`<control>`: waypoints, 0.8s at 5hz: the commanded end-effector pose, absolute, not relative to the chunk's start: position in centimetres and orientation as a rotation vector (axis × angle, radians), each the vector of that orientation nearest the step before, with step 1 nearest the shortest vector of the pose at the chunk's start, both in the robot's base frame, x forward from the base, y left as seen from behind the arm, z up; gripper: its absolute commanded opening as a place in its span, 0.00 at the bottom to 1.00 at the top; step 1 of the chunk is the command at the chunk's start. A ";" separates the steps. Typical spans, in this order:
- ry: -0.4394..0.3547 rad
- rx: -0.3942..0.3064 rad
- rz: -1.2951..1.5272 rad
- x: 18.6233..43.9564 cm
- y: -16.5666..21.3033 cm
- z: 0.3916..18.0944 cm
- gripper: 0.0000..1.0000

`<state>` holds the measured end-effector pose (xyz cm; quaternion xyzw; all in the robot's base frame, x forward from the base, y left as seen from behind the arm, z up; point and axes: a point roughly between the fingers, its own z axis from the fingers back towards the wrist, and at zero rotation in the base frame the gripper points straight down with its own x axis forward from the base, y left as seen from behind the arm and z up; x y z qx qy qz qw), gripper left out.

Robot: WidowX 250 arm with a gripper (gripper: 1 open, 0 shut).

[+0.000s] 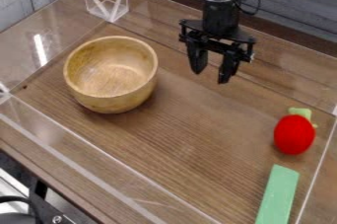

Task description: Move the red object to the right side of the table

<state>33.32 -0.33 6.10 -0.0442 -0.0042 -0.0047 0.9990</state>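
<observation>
Single arm: reaching down vertically, black gripper [215,67] pointing downward, fingers [198,62] standing apart, holding nothing.

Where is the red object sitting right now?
In the camera view the red object rests on the table near its right edge, just above the flat green block and well away from the gripper.
</observation>
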 end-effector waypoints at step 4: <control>-0.164 -0.076 -0.064 36.8 4.4 9.9 1.00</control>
